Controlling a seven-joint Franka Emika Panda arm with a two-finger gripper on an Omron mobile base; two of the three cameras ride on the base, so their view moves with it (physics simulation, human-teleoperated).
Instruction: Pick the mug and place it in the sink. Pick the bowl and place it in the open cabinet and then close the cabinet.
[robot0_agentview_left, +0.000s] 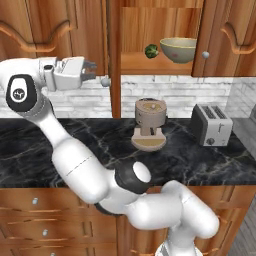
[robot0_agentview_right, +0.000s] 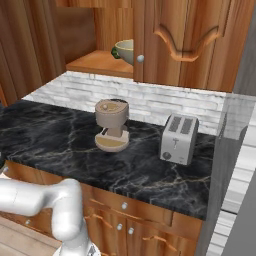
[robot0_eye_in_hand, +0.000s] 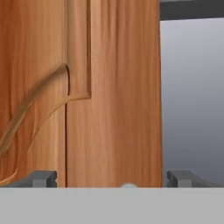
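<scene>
My gripper (robot0_agentview_left: 91, 70) is spread wide, holding nothing, pointing sideways at the cabinet door (robot0_eye_in_hand: 113, 109) edge beside its knob (robot0_agentview_left: 105, 81). The bowl (robot0_agentview_left: 178, 49) sits upright, mouth up, on the cabinet (robot0_agentview_left: 150, 62) shelf.

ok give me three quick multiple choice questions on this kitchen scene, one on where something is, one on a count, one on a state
1. Where is the bowl?
A. on the counter beside the toaster
B. on the shelf inside the cabinet
C. held by the gripper

2. How many slots does the toaster have on top?
A. one
B. two
C. four

3. How do the fingers of the gripper stand?
A. spread apart with nothing between them
B. shut on the bowl
C. shut on a knob

Answers: 1 B, the bowl sits on the wooden shelf next to a small head of broccoli. 2 B, two dark slots show on its top. 3 A, the hand view shows the tips wide apart before the cabinet door.
</scene>
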